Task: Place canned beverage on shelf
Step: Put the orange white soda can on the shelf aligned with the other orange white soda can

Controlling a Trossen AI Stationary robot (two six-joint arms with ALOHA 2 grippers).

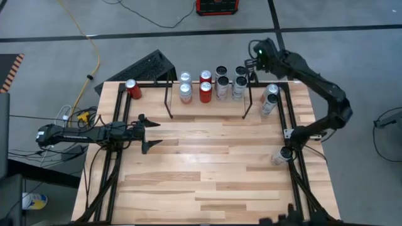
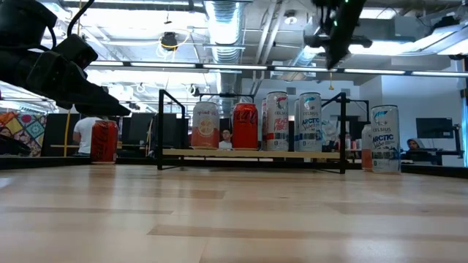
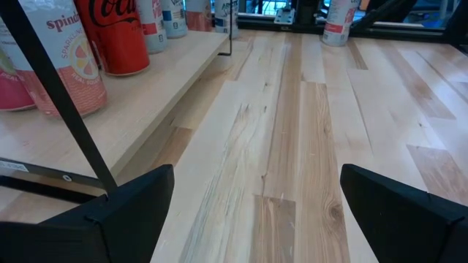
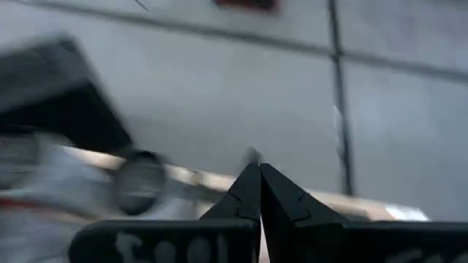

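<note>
Light plank-wood counter point(image 1: 207, 169) carries the low shelf of thin black rod uprights and a pale wood board point(image 1: 207, 112), set at the far edge so both arms can reach it from either side

Shelf board holds two rows of upright cans: pale peach and white ones point(image 1: 185, 93) at its left end, red cola cans point(image 1: 205, 91) next, tall silver and white cans point(image 1: 222, 87) and point(image 1: 239, 88) at its right end. They stand close together, presumably so the row fills from one end and leaves room

Cans off the shelf: a red can point(image 1: 132, 88) upright at the counter's far left corner; a white and blue tall can and a peach can just beyond the shelf's right uprights; one more can point(image 1: 281, 155) by the right rail, partly hidden. Judged as stock waiting to be shelved

Right hand point(image 1: 256, 61) hangs high above the shelf's far right corner, fingers clenched with nothing between them; the right wrist view shows the tips meeting. Judgement: it is clear of the cans so none gets knocked

Left hand point(image 1: 147, 133) sits low over the counter left of the shelf's near left upright, fingers spread wide and empty, waiting
</note>
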